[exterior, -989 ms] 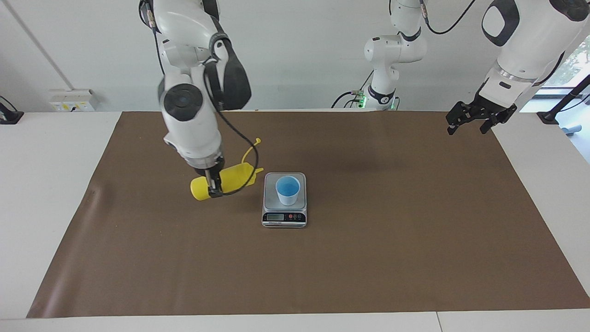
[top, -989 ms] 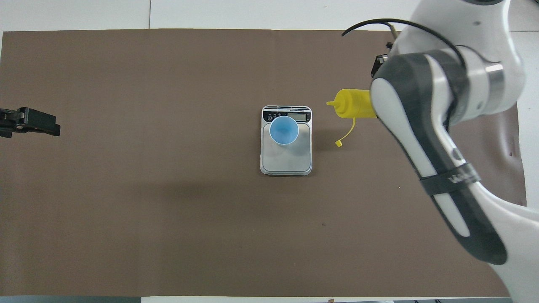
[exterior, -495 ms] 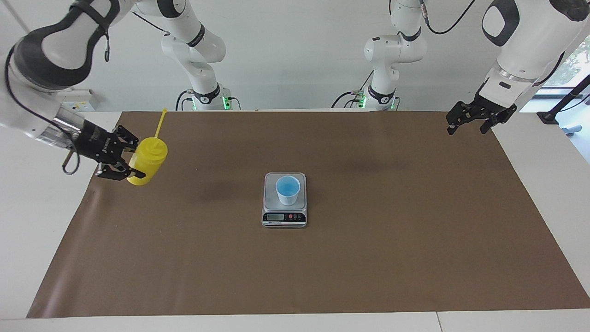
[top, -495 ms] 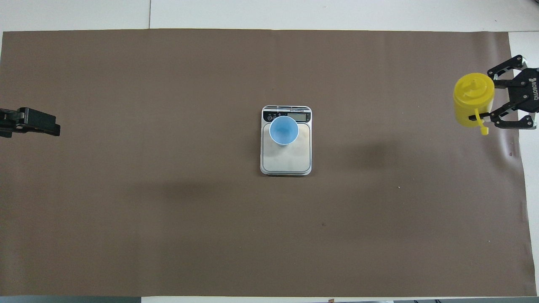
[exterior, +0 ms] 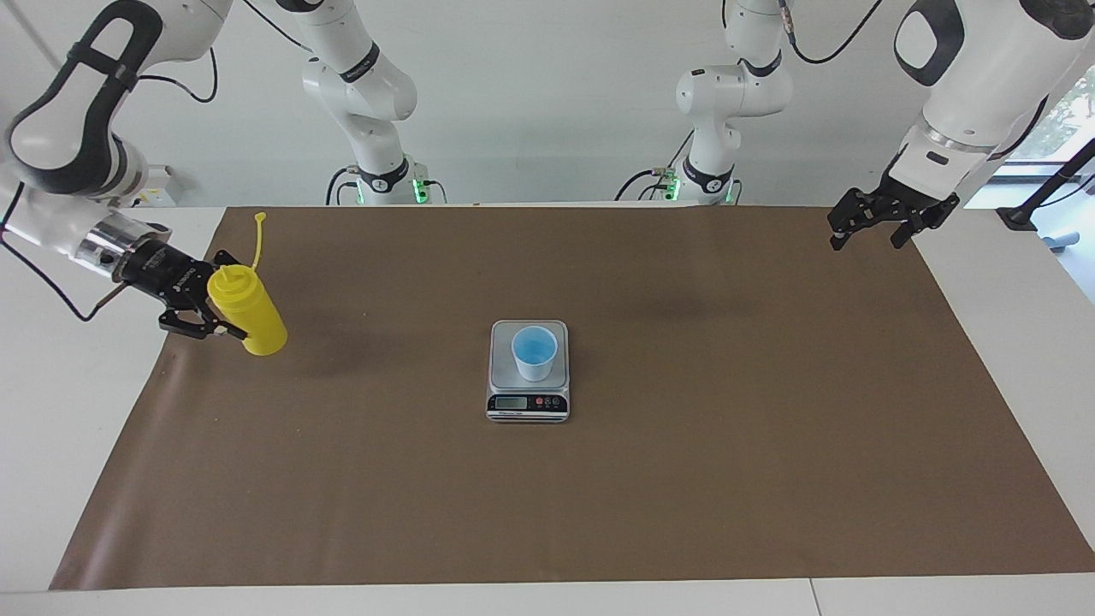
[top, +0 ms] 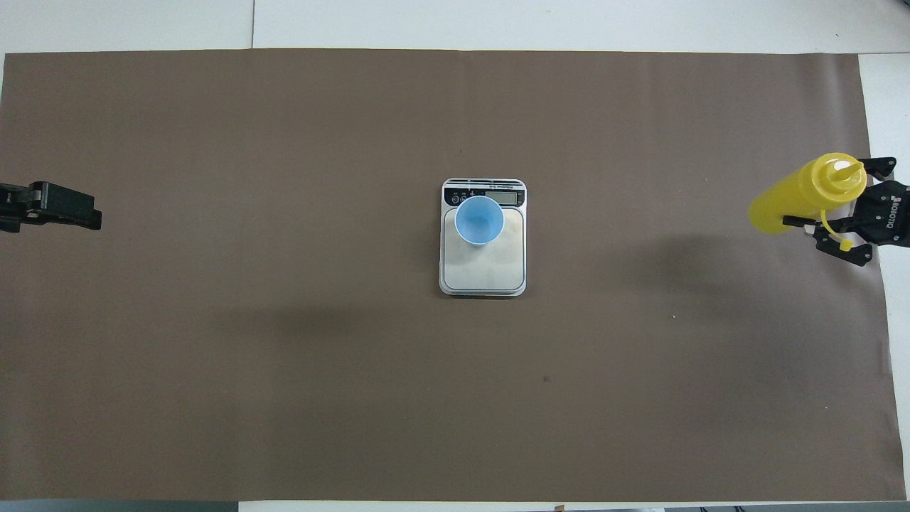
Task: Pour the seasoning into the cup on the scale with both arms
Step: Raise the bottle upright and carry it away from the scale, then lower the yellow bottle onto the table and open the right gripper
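The yellow seasoning bottle (exterior: 248, 312) is held tilted above the brown mat at the right arm's end of the table, its cap strap sticking up; it also shows in the overhead view (top: 796, 199). My right gripper (exterior: 233, 299) is shut on it at mid-height, also seen from overhead (top: 828, 206). The light blue cup (exterior: 534, 352) stands on the silver scale (exterior: 528, 402) in the middle of the mat, as the overhead view shows for cup (top: 479, 220) and scale (top: 483, 274). My left gripper (exterior: 873, 231) hangs open and empty over the mat's edge at the left arm's end (top: 85, 213) and waits.
The brown mat (exterior: 684, 479) covers most of the white table. The two arm bases stand at the table's robot edge. Nothing else lies on the mat.
My right gripper carried the bottle from beside the scale, where it was held tipped toward the cup, out to the mat's end, and has turned it more upright, still above the mat. The left arm has not moved.
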`<control>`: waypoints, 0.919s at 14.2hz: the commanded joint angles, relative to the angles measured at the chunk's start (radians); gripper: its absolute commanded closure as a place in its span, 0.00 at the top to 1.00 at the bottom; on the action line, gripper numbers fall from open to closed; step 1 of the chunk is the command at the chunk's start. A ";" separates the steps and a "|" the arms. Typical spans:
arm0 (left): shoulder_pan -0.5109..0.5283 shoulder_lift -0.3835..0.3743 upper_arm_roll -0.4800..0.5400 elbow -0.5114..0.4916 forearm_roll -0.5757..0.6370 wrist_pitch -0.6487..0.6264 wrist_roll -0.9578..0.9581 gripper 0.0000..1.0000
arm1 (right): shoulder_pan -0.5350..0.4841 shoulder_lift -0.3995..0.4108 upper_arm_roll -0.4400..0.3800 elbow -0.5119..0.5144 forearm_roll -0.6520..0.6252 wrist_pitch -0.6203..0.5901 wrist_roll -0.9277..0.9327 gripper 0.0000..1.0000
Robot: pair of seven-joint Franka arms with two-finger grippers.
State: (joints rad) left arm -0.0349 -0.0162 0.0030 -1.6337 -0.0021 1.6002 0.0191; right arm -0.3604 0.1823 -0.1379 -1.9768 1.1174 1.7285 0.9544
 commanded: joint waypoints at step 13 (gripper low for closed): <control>0.006 -0.021 0.000 -0.012 -0.016 -0.013 0.013 1.00 | -0.023 0.063 0.017 -0.303 0.278 0.052 -0.364 0.00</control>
State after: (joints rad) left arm -0.0349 -0.0162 0.0030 -1.6337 -0.0021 1.6002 0.0191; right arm -0.4022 0.2839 -0.1294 -2.2401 1.3594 1.7564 0.6068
